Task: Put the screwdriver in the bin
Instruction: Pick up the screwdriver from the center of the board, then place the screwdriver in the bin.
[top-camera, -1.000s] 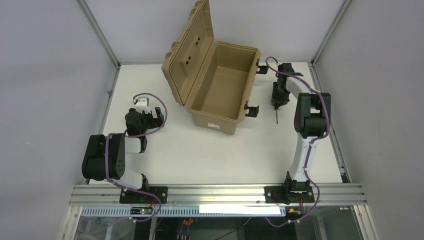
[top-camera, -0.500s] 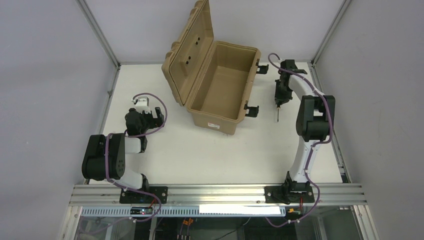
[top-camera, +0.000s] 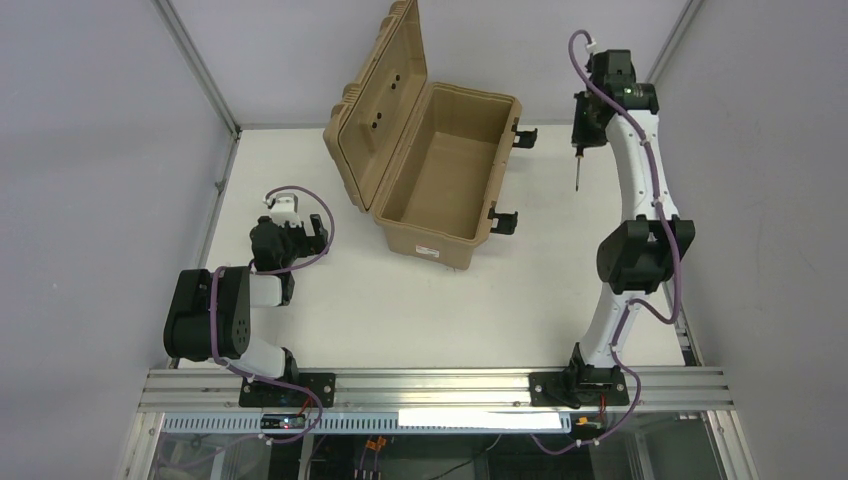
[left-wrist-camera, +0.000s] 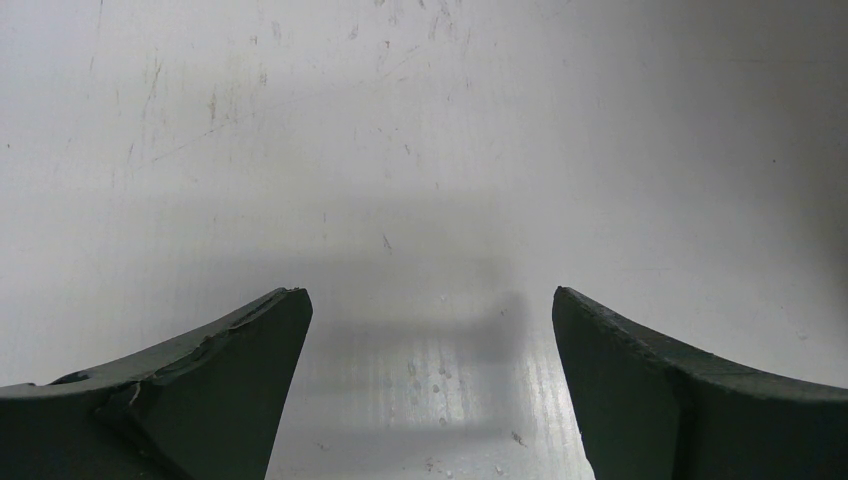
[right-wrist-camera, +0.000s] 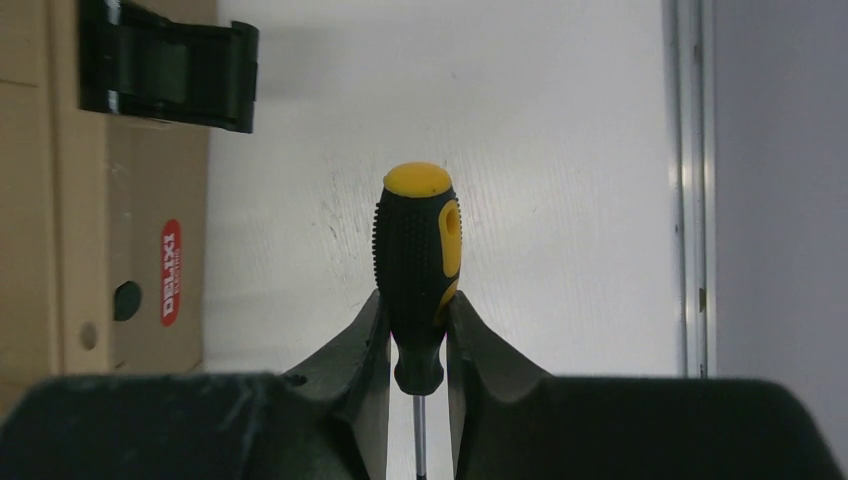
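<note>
The white table (top-camera: 400, 310) is scuffed and finely scratched in the left wrist view, boxed in by plain grey walls (top-camera: 90, 150) and aluminium corner posts (top-camera: 195, 60), with a slotted rail (top-camera: 440, 385) along its near edge. The tan bin (top-camera: 450, 243) stands at 12 o'clock on the table, lid (top-camera: 378, 110) swung up and open, black latches (right-wrist-camera: 170, 75) on its right side. At 2 o'clock from it the right gripper (top-camera: 580, 147) is clamped on the screwdriver (top-camera: 577, 172) – fingers pinching the narrow neck of the black-and-yellow handle (right-wrist-camera: 415, 250), shaft hanging down, off the table and outside the bin. At 9 o'clock the left gripper (left-wrist-camera: 430, 330) hangs low over bare tabletop – fingers spread wide, grasping nothing
</note>
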